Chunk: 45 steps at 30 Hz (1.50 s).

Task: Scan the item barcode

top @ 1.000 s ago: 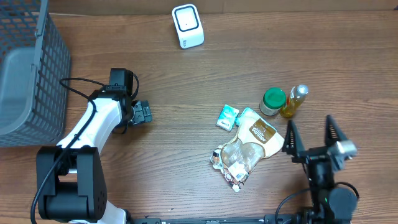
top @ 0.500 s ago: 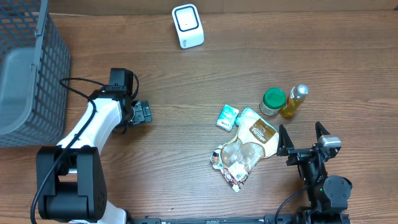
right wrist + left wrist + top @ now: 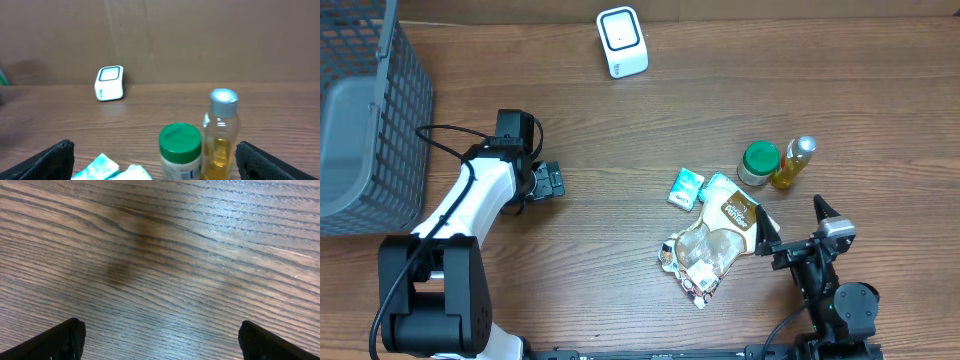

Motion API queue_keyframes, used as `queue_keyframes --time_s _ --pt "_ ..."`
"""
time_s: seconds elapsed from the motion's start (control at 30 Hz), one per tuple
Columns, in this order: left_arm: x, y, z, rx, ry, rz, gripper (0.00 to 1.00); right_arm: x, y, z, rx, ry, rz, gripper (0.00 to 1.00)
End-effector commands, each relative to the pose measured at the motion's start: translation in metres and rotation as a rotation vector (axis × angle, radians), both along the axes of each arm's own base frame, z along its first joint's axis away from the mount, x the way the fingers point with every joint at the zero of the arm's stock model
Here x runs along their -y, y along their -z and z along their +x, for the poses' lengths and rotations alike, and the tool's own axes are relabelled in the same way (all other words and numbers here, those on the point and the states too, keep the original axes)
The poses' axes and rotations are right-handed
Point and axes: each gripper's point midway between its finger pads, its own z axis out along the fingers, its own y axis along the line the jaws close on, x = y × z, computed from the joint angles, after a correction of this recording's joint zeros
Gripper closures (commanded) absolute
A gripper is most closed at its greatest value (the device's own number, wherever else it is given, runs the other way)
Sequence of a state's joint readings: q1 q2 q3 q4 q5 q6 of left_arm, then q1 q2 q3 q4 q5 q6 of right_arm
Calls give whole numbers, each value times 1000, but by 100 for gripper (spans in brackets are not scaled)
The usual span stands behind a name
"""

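Left pincer (image 3: pixel 548 181): jaws wide and empty; it hovers over bare wood in the left half of the desk (image 3: pixel 620 300), near the grey basket (image 3: pixel 360 110) at the left edge.
Right pincer (image 3: pixel 787 210): jaws wide, nothing between them; it sits toward the near right corner with one finger just beside the right edge of the brown pouch (image 3: pixel 733 213); contact cannot be told.
Items: a cluster in the right half of the desk; the brown pouch is a snack bag with a clear window; a teal packet (image 3: pixel 686 187) lies just beside its left edge; a green-lidded jar (image 3: pixel 759 160) and an oil bottle (image 3: pixel 794 162) stand upright, touching or nearly so, on the far side.
Scanner (image 3: pixel 622 41): white, upright near the middle of the far edge, well apart from every item.
Stage: judged to be the approach; nothing is lifted, and which item is meant is not certain, though the pouch lies nearest.
Risk: the wide jaws could knock over the tall, narrow bottle or the jar when reaching past them; a limp pouch may fold and hide its barcode from the scanner.
Views: only the overhead shows the pouch and both arms; the right wrist view shows the jar, bottle and scanner from the side, confirming they stand upright; the left wrist view shows bare wood only; no barcode is visible anywhere.
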<state>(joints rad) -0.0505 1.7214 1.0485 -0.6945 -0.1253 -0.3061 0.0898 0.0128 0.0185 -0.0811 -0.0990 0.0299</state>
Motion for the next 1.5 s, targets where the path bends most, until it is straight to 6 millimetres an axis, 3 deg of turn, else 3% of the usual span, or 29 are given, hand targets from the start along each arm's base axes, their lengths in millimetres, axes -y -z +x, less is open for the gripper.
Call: queue_keyframes --time_s 0.0,1.23,1.37,1.47 --pt "-1 -6 5 18 17 15 0 -7 2 -1 5 -28 -5 0" --pt "-1 -5 5 16 17 15 0 -8 2 -1 5 -31 -5 0" --pt "5 -22 8 66 33 12 0 -8 2 -1 5 -31 -5 0" --pt "13 -60 13 180 56 4 0 -8 2 -1 5 -31 -5 0"
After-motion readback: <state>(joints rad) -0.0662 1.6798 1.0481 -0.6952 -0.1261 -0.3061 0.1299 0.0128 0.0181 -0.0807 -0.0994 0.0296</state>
